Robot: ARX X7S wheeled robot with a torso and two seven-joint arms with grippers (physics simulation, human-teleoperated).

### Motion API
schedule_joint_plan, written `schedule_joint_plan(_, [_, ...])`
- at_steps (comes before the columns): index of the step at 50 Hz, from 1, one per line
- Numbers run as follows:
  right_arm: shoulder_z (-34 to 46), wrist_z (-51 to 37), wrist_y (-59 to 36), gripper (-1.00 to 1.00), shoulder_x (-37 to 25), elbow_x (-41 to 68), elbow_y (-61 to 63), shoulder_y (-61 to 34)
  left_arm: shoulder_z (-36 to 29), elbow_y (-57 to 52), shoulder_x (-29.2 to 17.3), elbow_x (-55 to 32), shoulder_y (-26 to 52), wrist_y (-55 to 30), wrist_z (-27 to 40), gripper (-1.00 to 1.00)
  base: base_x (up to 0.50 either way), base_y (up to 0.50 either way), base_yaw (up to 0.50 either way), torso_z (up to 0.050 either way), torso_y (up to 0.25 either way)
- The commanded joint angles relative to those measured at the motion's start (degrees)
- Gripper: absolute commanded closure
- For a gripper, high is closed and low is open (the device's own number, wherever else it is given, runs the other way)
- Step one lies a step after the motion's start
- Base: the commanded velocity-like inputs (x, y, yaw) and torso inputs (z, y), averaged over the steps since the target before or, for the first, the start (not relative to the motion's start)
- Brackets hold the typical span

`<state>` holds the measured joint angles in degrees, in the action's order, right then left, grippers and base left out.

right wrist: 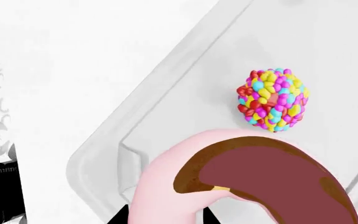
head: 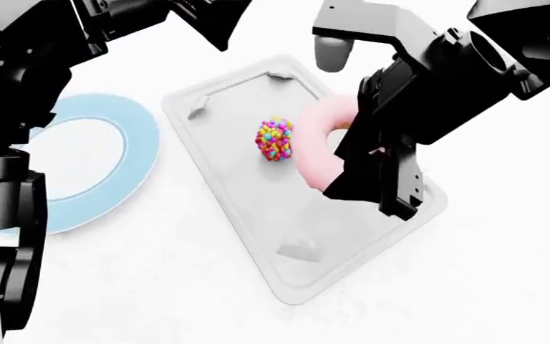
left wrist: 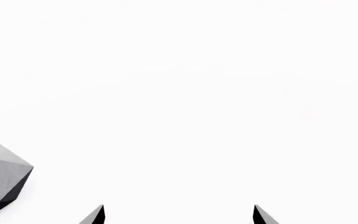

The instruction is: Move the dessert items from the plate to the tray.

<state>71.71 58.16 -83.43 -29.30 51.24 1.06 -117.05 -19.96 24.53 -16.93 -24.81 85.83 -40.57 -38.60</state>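
Note:
The pink-frosted donut [right wrist: 185, 186] is tilted over the light grey tray [right wrist: 166, 88], its brown underside facing the right wrist camera. My right gripper [right wrist: 164, 215] is shut on it, one dark jaw on either side of the pink ring. The candy-bead ball [right wrist: 272, 99] lies on the tray floor just beside the donut. In the head view the ball [head: 275, 140] sits mid-tray, and my right arm hides much of the donut [head: 315, 147]. The blue-rimmed plate [head: 141, 154] left of the tray holds nothing. My left gripper [left wrist: 179, 215] is open over bare white surface.
A grey faceted block [left wrist: 2, 179] with a pale pink-green item on top sits at the edge of the left wrist view. White tabletop [head: 504, 272] surrounds the tray. My left arm [head: 8, 179] fills the head view's left side, overlapping the plate.

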Motion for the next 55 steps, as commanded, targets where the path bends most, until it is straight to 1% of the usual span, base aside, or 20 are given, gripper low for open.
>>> schedule_joint_plan(1, [-3.93,-4.07,-3.77,1.0,-0.26,5.17,4.09,3.0,0.38,-0.47,-0.13,-0.53,-0.18,-0.33,0.45,-1.0,0.0,0.0,0.0,0.0,0.0])
schedule_joint_plan(8, [-5.01,-6.35,-4.39,1.0,-0.63,7.47,4.61,4.19,0.25,-0.59,-0.15,-0.66,-0.45,-0.32,0.52,-1.0,0.0,0.0,0.0,0.0,0.0])
schedule_joint_plan(25, [-3.74,-8.19,-2.45,1.0,-1.69,8.43,3.67,4.58,-0.14,-0.9,-0.2,-0.93,-0.84,-0.39,0.65,-1.0,0.0,0.0,0.0,0.0,0.0])
schedule_joint_plan(26, [-3.7,-8.26,-2.37,-1.0,-1.72,8.48,3.66,4.57,-0.16,-0.96,-0.24,-0.94,-0.9,-0.41,0.66,-1.0,0.0,0.0,0.0,0.0,0.0])
schedule_joint_plan(44, [-2.54,-9.28,-1.04,-1.0,-1.97,9.27,3.31,3.74,-0.46,-0.82,-0.35,-1.09,-1.01,-0.15,0.77,-1.0,0.0,0.0,0.0,0.0,0.0])
schedule_joint_plan(55, [-0.83,-8.01,-0.04,-1.0,-1.81,8.04,2.72,0.44,-0.45,-1.89,-0.61,-1.51,-0.96,-0.81,1.07,-1.0,0.0,0.0,0.0,0.0,0.0])
